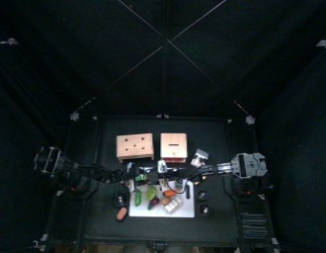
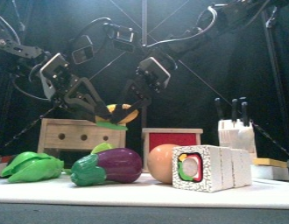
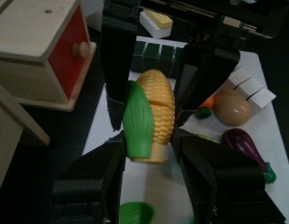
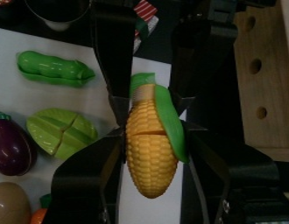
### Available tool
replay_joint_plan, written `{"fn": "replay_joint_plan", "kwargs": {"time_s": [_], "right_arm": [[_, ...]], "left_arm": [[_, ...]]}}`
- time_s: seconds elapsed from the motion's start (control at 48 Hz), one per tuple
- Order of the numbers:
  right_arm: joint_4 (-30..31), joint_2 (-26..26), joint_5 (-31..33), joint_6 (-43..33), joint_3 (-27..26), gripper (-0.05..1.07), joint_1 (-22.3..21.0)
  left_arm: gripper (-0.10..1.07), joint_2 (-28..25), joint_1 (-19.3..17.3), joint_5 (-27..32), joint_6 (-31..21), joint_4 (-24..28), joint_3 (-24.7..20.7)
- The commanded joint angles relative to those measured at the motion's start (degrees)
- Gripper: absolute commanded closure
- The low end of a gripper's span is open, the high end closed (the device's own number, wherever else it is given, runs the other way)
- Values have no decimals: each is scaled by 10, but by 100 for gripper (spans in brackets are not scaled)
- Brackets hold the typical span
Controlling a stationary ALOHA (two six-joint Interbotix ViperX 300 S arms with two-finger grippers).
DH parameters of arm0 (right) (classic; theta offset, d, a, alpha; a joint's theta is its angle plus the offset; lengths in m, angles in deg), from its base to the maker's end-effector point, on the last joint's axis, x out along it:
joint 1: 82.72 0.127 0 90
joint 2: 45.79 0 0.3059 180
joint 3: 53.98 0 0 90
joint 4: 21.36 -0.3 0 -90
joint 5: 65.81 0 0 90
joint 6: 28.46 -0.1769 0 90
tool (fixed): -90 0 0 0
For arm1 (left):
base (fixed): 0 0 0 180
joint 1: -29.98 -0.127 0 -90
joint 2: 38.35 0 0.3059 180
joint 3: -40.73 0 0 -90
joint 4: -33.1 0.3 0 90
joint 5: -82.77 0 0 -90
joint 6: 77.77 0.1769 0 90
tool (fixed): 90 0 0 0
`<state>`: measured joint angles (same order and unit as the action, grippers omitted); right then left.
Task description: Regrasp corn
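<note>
The corn point(image 2: 121, 114), yellow with a green husk strip, hangs in the air above the white mat, between both grippers. In the left wrist view the corn point(image 3: 153, 118) stands between my left gripper's jaws point(image 3: 153, 149), which close on its lower end. In the right wrist view the corn point(image 4: 153, 144) sits between my right gripper's jaws point(image 4: 155, 140), which press on its sides. In the top view the two grippers meet at the corn point(image 1: 158, 171) over the table's middle, the left gripper point(image 1: 143, 173) from the left and the right gripper point(image 1: 174, 170) from the right.
Below on the mat point(image 2: 135, 192) lie a green pod point(image 2: 32, 166), a purple eggplant point(image 2: 117, 164), an orange ball point(image 2: 165, 162) and a sushi block point(image 2: 214, 168). Behind stand a tan box with holes point(image 2: 77, 136), a red-fronted box point(image 2: 171, 138) and a knife block point(image 2: 236, 131).
</note>
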<state>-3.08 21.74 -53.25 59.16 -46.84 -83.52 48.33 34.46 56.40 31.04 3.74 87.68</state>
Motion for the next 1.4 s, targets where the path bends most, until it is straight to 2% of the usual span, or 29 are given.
{"fn": "replay_joint_plan", "kwargs": {"time_s": [0.0,0.146,0.542,0.938,1.188,1.292,1.375], "right_arm": [[-5,11,-4,-2,-17,34,2],[-20,12,-4,-2,-16,31,1],[-33,22,-4,-2,-9,9,2],[-33,73,-4,-3,27,8,3],[-35,100,-30,-4,64,8,2],[-66,113,-47,-6,78,8,0],[-127,132,-70,-6,92,8,-4]], "left_arm": [[30,5,-4,-4,-2,1,-13],[30,6,-4,-4,-2,1,-13],[30,9,-4,-5,-2,1,-11],[30,21,-4,-8,-3,0,-2],[30,27,-4,-17,-4,0,0],[30,37,-4,-38,-13,-20,2],[30,47,-4,-63,-22,-44,6]]}}
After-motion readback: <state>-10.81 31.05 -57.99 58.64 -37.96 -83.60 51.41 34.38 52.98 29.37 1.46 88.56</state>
